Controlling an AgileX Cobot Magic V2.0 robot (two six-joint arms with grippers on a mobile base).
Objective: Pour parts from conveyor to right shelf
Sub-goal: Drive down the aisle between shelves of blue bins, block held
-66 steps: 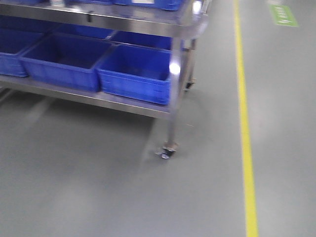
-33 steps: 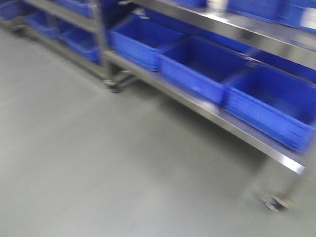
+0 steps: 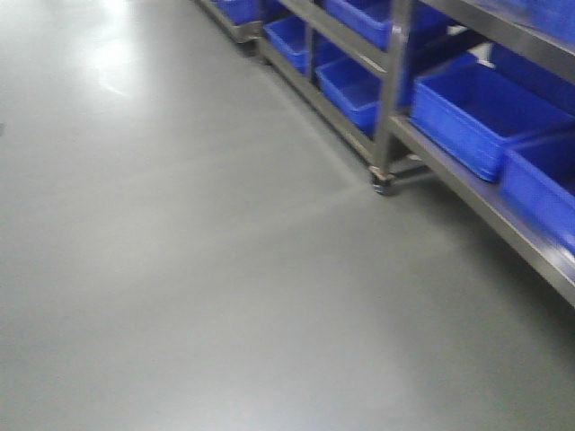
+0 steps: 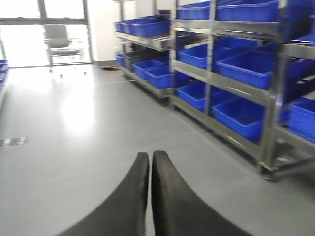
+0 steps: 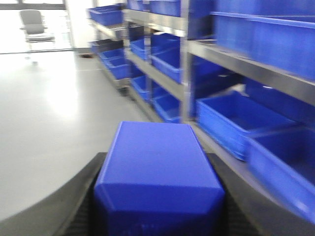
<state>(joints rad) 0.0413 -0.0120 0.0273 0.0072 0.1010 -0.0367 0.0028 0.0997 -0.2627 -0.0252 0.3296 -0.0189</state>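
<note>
A solid blue block, one of the parts (image 5: 155, 142), fills the lower middle of the right wrist view. My right gripper (image 5: 156, 160) is shut on it, a black finger (image 5: 74, 196) pressed against each side. Any knob on the block is hidden. In the left wrist view my left gripper (image 4: 150, 155) hangs over bare floor, shut, its two black fingers together with nothing between them. The conveyor and the right shelf are out of view.
Steel racks on casters (image 3: 382, 180) run along the right, loaded with large blue bins (image 3: 485, 112). The same row of racks (image 4: 221, 83) recedes to a bright window with a grey chair (image 4: 58, 39). Smooth grey floor (image 3: 180, 251) lies to the left.
The front view has swung left along the racks. The yellow floor line and the cart's end have left the frame, and open floor now fills most of it.
</note>
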